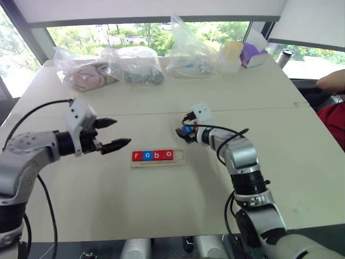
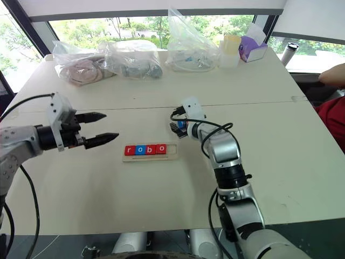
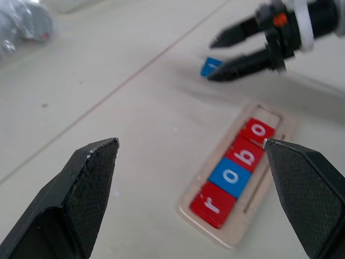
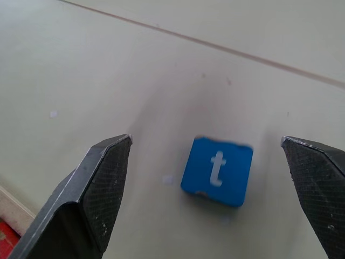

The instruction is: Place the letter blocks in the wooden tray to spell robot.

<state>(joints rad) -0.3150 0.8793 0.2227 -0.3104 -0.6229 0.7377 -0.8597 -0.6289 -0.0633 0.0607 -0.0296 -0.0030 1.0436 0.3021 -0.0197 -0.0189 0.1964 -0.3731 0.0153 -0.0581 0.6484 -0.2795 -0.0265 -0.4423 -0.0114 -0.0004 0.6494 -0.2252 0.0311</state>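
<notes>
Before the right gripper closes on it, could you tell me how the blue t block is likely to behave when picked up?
The t block looks rigid and flat-sided, so the open right gripper astride it should get a square grip. It seems small and probably light, so a touch from one finger first might slide it across the smooth table. Rolling seems unlikely.

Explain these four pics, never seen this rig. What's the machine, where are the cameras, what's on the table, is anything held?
It is a humanoid robot with two arms, each ending in a two-fingered gripper. Two pictures come from its head, looking down over the arms; the other two come from cameras on each wrist.

On the table lies a tray with four blocks spelling "robo". The blue t block lies loose on the table beyond the tray. Plastic bags sit at the far edge.

Nothing is held. The left gripper hangs open beside the tray; the right gripper is open around the t block.
</notes>
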